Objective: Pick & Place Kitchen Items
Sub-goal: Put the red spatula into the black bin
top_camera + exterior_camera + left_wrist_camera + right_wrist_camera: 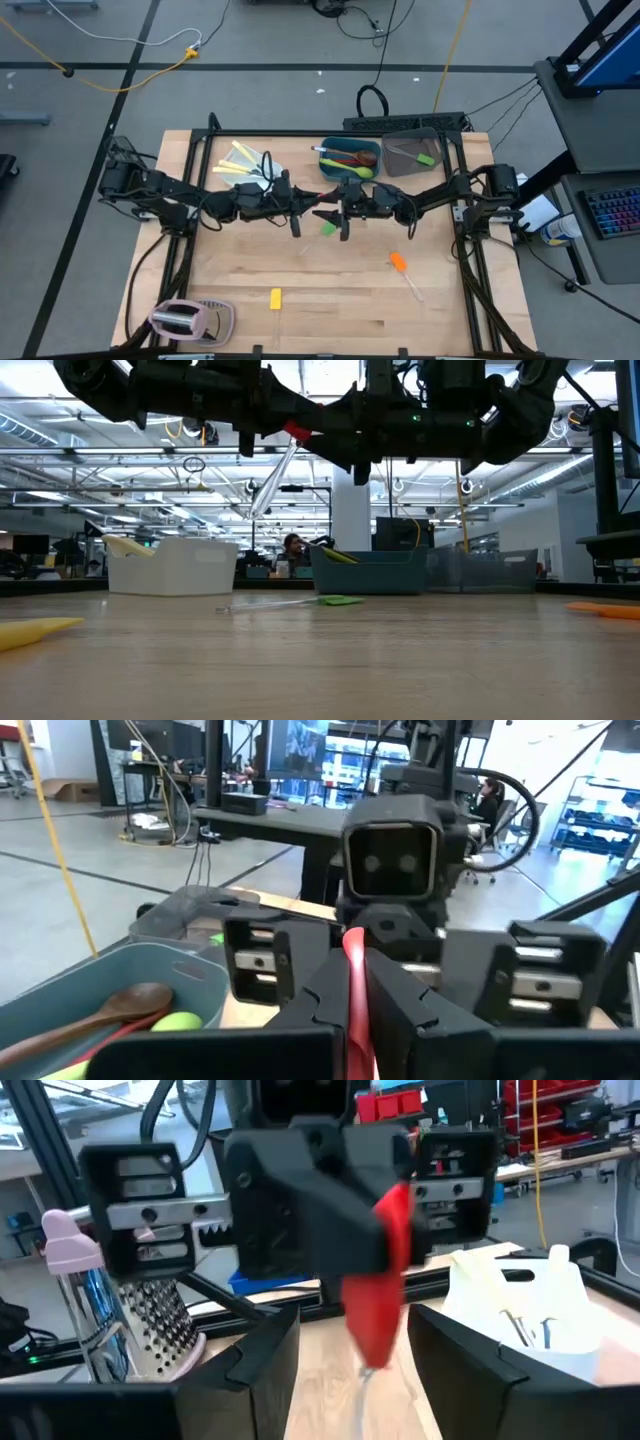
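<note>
Low view, nearest first: a flat yellow spatula [35, 628] lies on the pale wood-grain table [320, 670], an orange spatula [605, 609] at the far right edge. Farther back a green spatula [340, 600] with a clear slim handle lies flat. Above, both dark arms reach level toward each other over the table's middle. The left gripper [290, 432] has its fingers clenched on a red spatula [297, 432], whose clear handle hangs slanting down toward the table. The right gripper [345, 1370] faces it, fingers spread apart, around the same spatula. Behind stand white [175, 565], teal [370, 572] and smoky-grey [480, 570] tubs.
</note>
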Robot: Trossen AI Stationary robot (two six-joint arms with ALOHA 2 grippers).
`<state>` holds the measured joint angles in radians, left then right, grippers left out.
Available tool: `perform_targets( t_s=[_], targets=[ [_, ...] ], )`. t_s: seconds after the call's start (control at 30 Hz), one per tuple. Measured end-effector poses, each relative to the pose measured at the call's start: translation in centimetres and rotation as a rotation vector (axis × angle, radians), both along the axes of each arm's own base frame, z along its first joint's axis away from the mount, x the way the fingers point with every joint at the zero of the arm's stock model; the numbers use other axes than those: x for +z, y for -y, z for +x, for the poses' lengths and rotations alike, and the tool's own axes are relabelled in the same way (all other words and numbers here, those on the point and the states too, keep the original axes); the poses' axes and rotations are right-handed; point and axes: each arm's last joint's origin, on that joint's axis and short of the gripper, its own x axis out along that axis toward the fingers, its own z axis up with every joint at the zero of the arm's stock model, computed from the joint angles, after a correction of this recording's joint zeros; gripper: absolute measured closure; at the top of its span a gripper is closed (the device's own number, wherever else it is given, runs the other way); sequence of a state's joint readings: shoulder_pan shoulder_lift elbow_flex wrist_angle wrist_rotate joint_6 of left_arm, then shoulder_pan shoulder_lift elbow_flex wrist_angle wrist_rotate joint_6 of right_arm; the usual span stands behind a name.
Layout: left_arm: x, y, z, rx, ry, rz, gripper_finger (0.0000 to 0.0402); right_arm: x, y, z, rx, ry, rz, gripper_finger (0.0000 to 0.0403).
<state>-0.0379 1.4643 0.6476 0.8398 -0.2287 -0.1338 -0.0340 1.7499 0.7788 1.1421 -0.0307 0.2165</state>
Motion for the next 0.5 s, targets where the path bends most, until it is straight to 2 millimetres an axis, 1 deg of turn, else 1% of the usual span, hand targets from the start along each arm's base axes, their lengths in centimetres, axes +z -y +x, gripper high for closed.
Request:
perform_targets(
  t_s=[0.07,0.13,0.27,0.4,0.43,0.5],
  targets=[
    [0.0,0.0,0.0,-0.001,0.002,0.0,0.0385,0.0,0.2,0.0,-0.006,0.003,-0.005,0.0232],
    [0.0,0.0,0.0,-0.001,0.003,0.0,0.039,0.1,0.5,0.0,-0.015,0.014,-0.022,0.0252],
    [0.0,0.0,0.0,-0.001,0.0,-0.004,0.0397,0.4,1.1,-0.1,-0.006,0.034,-0.035,0.031],
    [0.0,0.0,0.0,0.004,0.001,-0.006,0.0379,0.4,1.3,-0.1,0.054,0.036,-0.047,0.0375],
    [0.0,0.0,0.0,0.006,0.001,-0.006,0.0372,0.4,1.2,-0.1,0.055,0.036,-0.058,0.0381],
    [0.0,0.0,0.0,0.006,0.0,-0.006,0.036,0.3,1.2,-0.1,0.053,0.034,-0.081,0.0382]
  ],
)
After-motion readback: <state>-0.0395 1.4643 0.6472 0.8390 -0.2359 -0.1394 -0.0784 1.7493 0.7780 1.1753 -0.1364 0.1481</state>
